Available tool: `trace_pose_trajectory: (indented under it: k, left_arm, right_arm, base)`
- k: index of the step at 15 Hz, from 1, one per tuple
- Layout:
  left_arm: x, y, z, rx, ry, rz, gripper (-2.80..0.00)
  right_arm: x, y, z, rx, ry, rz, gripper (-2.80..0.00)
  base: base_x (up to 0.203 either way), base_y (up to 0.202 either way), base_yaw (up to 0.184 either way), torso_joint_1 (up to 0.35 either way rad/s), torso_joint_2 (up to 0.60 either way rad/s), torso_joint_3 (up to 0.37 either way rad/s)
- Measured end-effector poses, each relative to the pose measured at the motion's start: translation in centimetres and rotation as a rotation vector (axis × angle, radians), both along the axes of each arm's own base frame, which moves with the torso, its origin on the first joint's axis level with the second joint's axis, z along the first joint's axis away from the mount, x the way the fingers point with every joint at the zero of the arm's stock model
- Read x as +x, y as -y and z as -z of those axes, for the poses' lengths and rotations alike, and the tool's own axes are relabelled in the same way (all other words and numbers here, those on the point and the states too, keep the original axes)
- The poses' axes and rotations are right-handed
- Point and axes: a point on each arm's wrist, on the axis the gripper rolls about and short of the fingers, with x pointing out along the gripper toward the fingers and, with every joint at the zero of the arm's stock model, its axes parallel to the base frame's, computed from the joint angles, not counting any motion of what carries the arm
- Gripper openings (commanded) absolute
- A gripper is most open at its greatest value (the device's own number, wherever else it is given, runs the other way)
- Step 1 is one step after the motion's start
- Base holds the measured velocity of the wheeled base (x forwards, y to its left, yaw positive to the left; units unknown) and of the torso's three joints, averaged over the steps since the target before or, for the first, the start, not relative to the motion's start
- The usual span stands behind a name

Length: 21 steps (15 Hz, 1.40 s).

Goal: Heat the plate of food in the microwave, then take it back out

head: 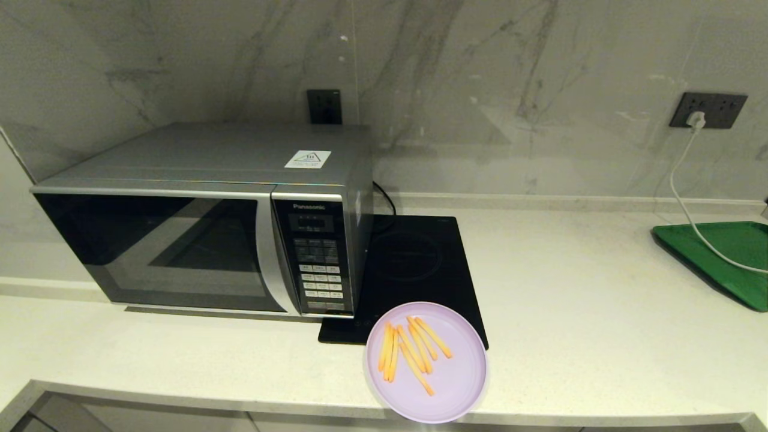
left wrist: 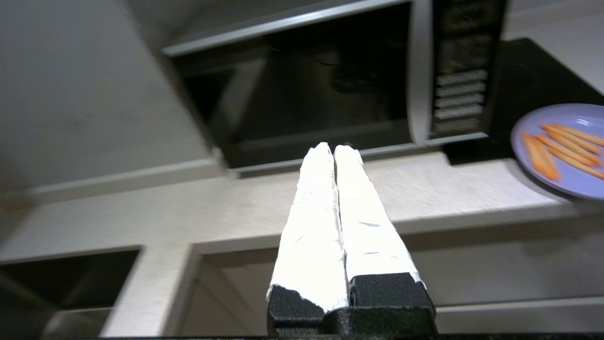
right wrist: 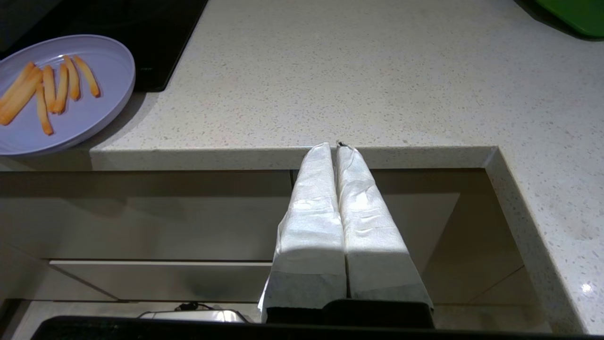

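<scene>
Microwave (head: 198, 240): door closed.
Plate of food (head: 427, 362): on counter (head: 600, 312) edge, outside (heated or not, unclear).
Left tool (left wrist: 334, 150): closed, empty, facing the door.
Right tool (right wrist: 336, 148): closed, empty, parked above counter height.

both end effectors — left (left wrist: 334, 148), right (right wrist: 336, 147) — closed, empty.

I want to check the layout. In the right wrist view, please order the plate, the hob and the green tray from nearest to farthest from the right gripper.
From the right gripper, above the counter's height:
1. Plate: overhanging the counter edge, toward the microwave side.
2. Hob: just behind the plate.
3. Green tray: far corner, opposite side.
</scene>
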Motion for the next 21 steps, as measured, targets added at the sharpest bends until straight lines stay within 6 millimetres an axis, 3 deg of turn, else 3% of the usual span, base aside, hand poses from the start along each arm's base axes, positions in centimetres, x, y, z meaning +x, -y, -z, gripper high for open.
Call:
trace_pose_trajectory:
  k: [4,10,12,21]
  left_arm:
    - [1.1,0.3,6.4,-0.064,-0.089,0.133,-2.80]
    - [5.5,0.1,14.1,-0.113,-0.114,0.062,-2.80]
    - [6.3,0.1,14.7,-0.119,-0.020,0.051,-2.80]
    - [6.6,0.1,15.5,-0.154,-0.031,0.042,-2.80]
  right_arm:
    - [0.0,0.0,0.0,0.000,0.000,0.000,-2.80]
    - [0.0,0.0,0.0,0.000,0.000,0.000,-2.80]
    - [0.0,0.0,0.0,0.000,0.000,0.000,-2.80]
    - [0.0,0.0,0.0,0.000,0.000,0.000,-2.80]
  base:
    - [0.000,0.000,0.000,0.000,0.00,0.000]
    - [0.000,0.000,0.000,0.000,0.00,0.000]
    - [0.000,0.000,0.000,0.000,0.00,0.000]
    - [0.000,0.000,0.000,0.000,0.00,0.000]
